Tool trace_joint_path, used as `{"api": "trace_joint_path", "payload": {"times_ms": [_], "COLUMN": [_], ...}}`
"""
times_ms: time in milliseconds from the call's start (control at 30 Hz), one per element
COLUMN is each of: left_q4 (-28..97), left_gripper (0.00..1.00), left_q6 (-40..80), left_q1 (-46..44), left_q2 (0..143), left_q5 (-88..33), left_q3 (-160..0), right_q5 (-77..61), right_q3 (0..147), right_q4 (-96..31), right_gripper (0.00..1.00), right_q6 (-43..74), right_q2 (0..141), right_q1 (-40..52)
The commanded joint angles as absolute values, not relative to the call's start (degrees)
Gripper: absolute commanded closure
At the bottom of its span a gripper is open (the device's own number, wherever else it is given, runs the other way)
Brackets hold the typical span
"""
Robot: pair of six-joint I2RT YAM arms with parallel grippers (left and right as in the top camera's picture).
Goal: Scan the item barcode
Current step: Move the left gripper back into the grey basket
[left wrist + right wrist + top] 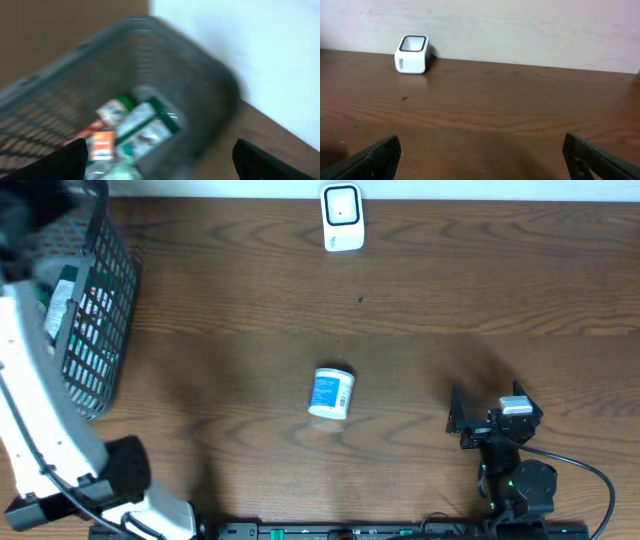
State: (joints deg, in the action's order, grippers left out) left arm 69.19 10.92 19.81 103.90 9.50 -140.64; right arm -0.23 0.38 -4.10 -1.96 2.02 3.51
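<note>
Out on the middle of the counter [220, 310] a white jar [331, 393] lies on its side, seemingly ready for pickup, well short of the scanner [342, 218], while the left tool [160, 159] hangs spread above the basket [100, 330] and the right tool [480, 156] sits spread and empty.

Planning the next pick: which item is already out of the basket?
The white tub with the blue label, alone on the table; the other packages lie inside the grey basket at left.

Matt wood table [250, 310], smooth plast. scanner [342, 220]
</note>
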Motion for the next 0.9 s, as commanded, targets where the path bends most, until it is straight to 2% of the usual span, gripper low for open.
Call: {"api": "trace_joint_path", "payload": {"times_ms": [0, 200, 433, 700, 867], "left_q4": [69.12, 70.24, 70.11, 78.15, 79.66], "left_gripper": [0.09, 0.09, 0.08, 0.08, 0.08], "left_q6": [9.19, 7.09, 7.07, 14.06, 14.06], "left_q1": [29.15, 36.01, 36.36, 36.97, 37.71], "left_q2": [107.33, 116.49, 127.59, 135.52, 139.0], "left_q5": [9.47, 9.39, 9.26, 9.69, 9.69], "left_q3": [-140.84, -140.79, -140.79, -140.68, -139.5], "right_q5": [-0.3, -0.27, -0.27, -0.27, -0.3], "right_q3": [0.34, 0.34, 0.34, 0.34, 0.34], "right_q4": [-4.45, -4.45, -4.47, -4.47, -4.45], "right_gripper": [0.01, 0.01, 0.01, 0.01, 0.01], "right_q6": [-2.42, -2.42, -2.42, -2.42, -2.42], "right_q2": [1.85, 1.85, 1.85, 1.85, 1.85], "right_q1": [3.05, 3.05, 3.05, 3.05, 3.05]}}
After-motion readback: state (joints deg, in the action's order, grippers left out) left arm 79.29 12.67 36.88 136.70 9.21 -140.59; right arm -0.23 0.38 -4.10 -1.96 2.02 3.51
